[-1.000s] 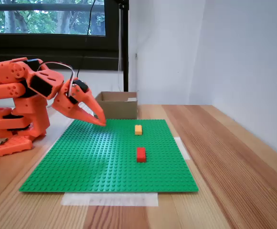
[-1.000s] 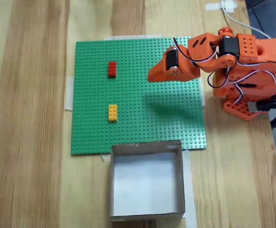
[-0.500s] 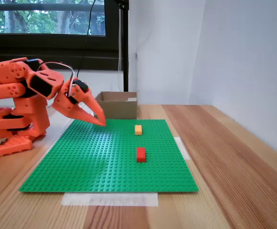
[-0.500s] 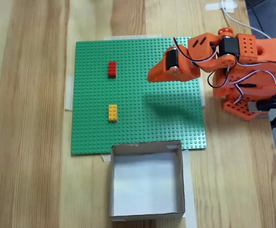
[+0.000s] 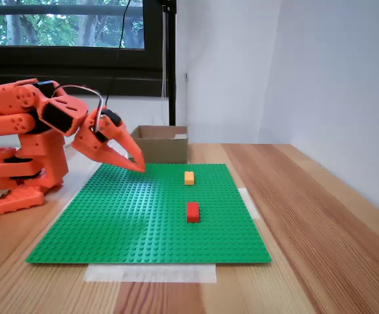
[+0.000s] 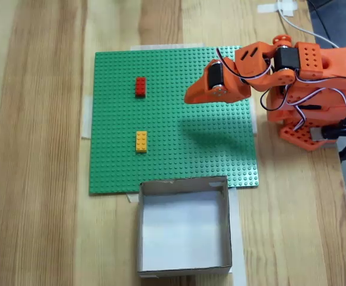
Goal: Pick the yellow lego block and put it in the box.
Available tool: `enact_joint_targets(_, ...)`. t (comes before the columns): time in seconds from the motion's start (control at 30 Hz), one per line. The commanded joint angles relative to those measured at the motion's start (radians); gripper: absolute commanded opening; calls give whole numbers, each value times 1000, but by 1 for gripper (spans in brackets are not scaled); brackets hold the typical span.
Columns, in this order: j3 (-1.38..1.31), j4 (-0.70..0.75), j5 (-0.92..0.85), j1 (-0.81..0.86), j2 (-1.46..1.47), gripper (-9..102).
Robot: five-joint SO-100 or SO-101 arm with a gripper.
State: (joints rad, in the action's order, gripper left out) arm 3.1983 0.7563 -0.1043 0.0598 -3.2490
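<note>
Yellow lego block (image 5: 189,177) sits studded onto the green baseplate (image 5: 131,216) in the low side-on fixed view, toward the plate's far edge; the red lego brick (image 5: 193,211) lies nearer the camera, at about 6 o'clock from it. Pressed onto the studs, both bricks stay put until pulled. The box (image 5: 160,144) stands behind the plate's far edge, at roughly 11 o'clock from the yellow block. The orange arm's end effector (image 5: 137,166) hangs tip-down over the plate at 9 o'clock from the block, well apart from it, its fingers drawn together and holding nothing.

In the top-down fixed view, the yellow lego block (image 6: 141,141) lies at 6 o'clock from the red lego brick (image 6: 140,86), and the box (image 6: 184,225) rests on the tabletop (image 6: 36,149) just off the baseplate (image 6: 173,161) edge, at about 5 o'clock from the block, a short carry away. The end effector (image 6: 188,97) points from about 2 o'clock of the block, closed and empty; it looks parked before any reach.
</note>
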Motion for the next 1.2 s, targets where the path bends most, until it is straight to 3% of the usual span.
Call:
enact_joint_targets(0.0,-29,-5,18,-8,20,0)
enact_joint_targets(0.63,-569,202,15,-32,509,0)
enact_joint_targets(0.7,-744,281,25,-37,650,-1)
enact_joint_targets(1.17,-999,362,28,-72,934,1)
